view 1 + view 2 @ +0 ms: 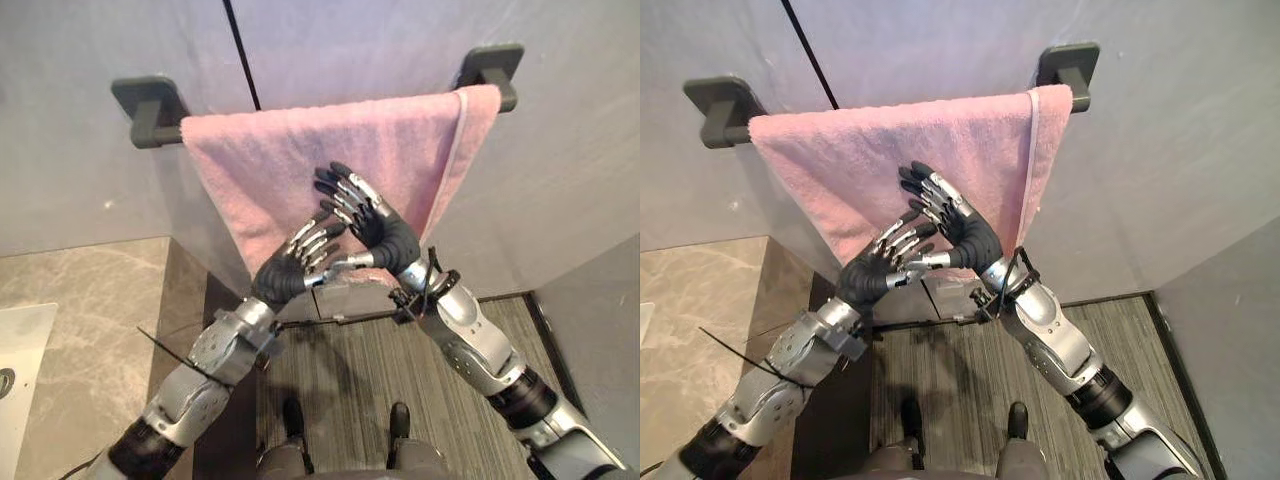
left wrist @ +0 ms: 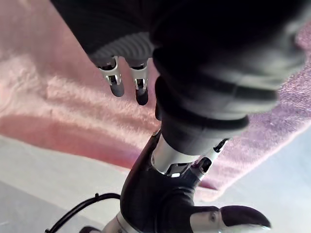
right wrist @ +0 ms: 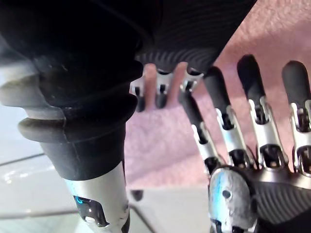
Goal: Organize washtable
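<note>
A pink towel [image 1: 260,160] hangs over a dark rail on the grey wall, held between a left bracket [image 1: 150,108] and a right bracket [image 1: 492,65]. Its right part is folded narrow, with a pale hem. Both hands are raised in front of the cloth, close together. My right hand [image 1: 380,232] is held in front of the towel with its fingers [image 3: 252,111] straight and spread. Just below and to its left is my left hand [image 1: 285,270]; its relaxed fingers [image 1: 318,240] point at the cloth beside the right thumb and grip nothing.
A marble counter [image 1: 80,300] lies at the lower left with the edge of a white basin [image 1: 20,350]. Dark striped floor [image 1: 380,370] runs below the towel. A grey wall [image 1: 600,330] closes the right side.
</note>
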You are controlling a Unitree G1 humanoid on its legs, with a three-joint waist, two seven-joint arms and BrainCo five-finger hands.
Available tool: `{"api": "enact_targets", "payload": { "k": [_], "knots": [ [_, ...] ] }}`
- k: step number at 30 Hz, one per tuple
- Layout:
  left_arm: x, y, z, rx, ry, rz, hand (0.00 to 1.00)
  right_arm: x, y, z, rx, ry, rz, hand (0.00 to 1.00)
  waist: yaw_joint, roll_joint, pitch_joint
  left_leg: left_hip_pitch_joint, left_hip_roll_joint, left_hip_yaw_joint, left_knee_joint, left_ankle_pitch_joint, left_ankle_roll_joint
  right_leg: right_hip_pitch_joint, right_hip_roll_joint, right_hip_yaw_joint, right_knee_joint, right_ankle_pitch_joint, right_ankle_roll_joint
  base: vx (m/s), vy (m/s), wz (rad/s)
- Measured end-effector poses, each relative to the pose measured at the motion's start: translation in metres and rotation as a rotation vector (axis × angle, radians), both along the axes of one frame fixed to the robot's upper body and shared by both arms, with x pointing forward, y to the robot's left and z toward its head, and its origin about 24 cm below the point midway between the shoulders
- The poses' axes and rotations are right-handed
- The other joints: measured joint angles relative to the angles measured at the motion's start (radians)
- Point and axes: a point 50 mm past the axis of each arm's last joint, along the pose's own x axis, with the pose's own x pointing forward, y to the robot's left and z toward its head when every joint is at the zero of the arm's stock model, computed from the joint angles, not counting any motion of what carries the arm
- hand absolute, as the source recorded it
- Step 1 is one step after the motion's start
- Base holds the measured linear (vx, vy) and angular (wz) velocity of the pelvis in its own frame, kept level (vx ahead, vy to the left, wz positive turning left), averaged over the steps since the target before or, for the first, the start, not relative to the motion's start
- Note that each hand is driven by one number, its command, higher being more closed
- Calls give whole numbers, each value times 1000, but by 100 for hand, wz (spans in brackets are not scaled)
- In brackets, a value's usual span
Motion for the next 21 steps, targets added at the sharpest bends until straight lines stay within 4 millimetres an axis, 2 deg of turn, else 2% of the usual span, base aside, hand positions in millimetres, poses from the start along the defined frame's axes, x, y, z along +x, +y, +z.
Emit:
{"api": "enact_targets", "payload": {
  "k": [8, 21],
  "knots": [
    [32, 2, 20, 31, -138, 179, 0, 9, 1, 7, 5, -30, -37, 0, -19, 1, 22, -30, 1, 8, 0, 0, 0, -41, 0, 7, 10, 0, 0, 24, 4, -4],
    [44, 10, 36, -12, -212, 322, 0, 11, 1, 6, 17, -20, -42, 0, -22, 4, 53, -52, 1, 34, 0, 6, 3, -89, 2, 38, 20, 15, -9, -16, 5, -7]
  ]
}}
